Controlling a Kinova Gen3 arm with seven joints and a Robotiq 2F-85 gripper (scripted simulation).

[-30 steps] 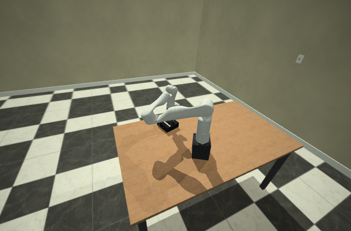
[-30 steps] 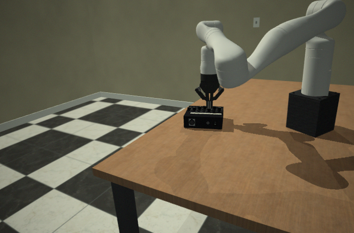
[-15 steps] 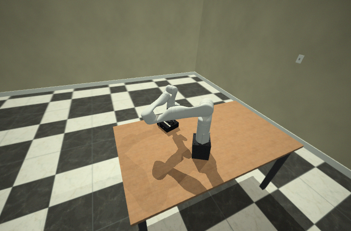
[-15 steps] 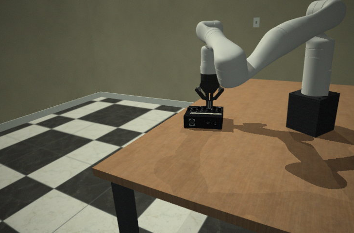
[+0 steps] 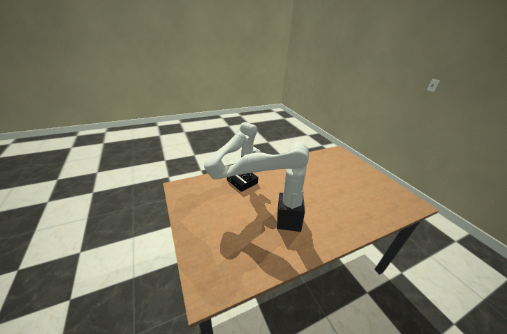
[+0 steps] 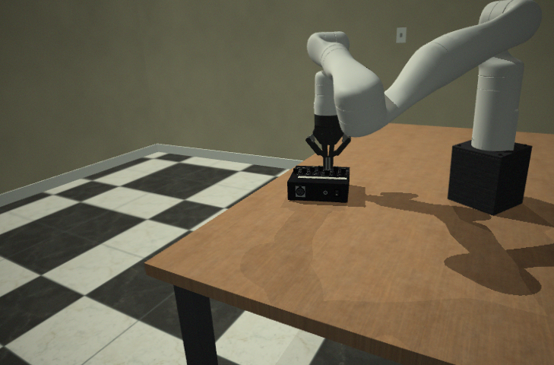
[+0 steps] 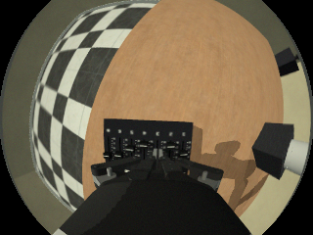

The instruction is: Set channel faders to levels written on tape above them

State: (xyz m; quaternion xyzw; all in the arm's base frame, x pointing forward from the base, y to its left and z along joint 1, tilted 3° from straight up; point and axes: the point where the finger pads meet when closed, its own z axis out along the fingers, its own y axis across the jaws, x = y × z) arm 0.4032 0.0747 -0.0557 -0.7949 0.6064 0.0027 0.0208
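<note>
The lighting desk is a small black box standing on its feet near the far left edge of the table. A white tape strip and a row of small fader caps run across its top. My gripper is shut, with the fingertips pressed together. It points straight down onto the desk top, among the fader caps, right of the middle of the row. The tips hide the fader under them. The written levels and cap lines are too small to read.
The wooden table carries the arm's black base block to the right of the desk. The table's left edge lies close beside the desk, with the chequered floor below.
</note>
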